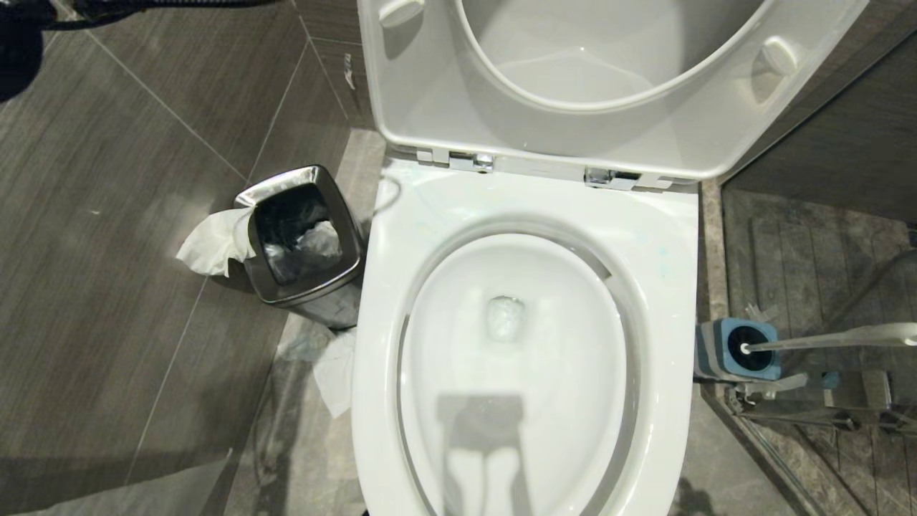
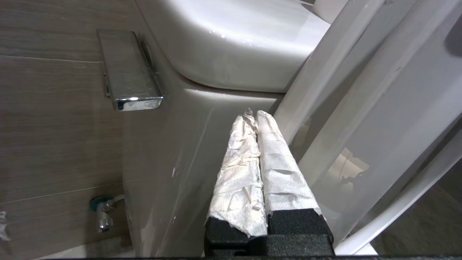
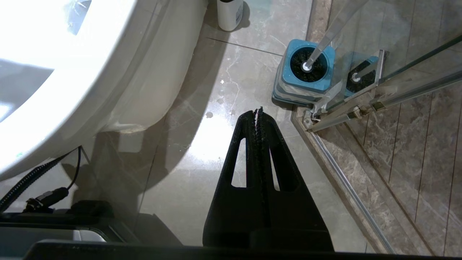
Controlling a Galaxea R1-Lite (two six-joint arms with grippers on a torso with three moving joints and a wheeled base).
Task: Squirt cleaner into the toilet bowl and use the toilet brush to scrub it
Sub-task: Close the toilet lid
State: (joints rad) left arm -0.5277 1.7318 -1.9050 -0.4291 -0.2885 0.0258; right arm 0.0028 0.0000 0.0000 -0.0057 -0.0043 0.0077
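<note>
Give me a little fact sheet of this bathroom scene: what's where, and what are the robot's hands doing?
toilet: glossy white ceramic toilet bowl, seat and lid raised
brush: white-handled toilet brush standing in its square blue-topped holder, on the floor to the bowl's right
bin: square steel waste bin, left of bowl, tissue beside it
left hand: shut, empty, paper-wrapped fingers, near the toilet's side
right hand: shut, empty, above floor
</note>
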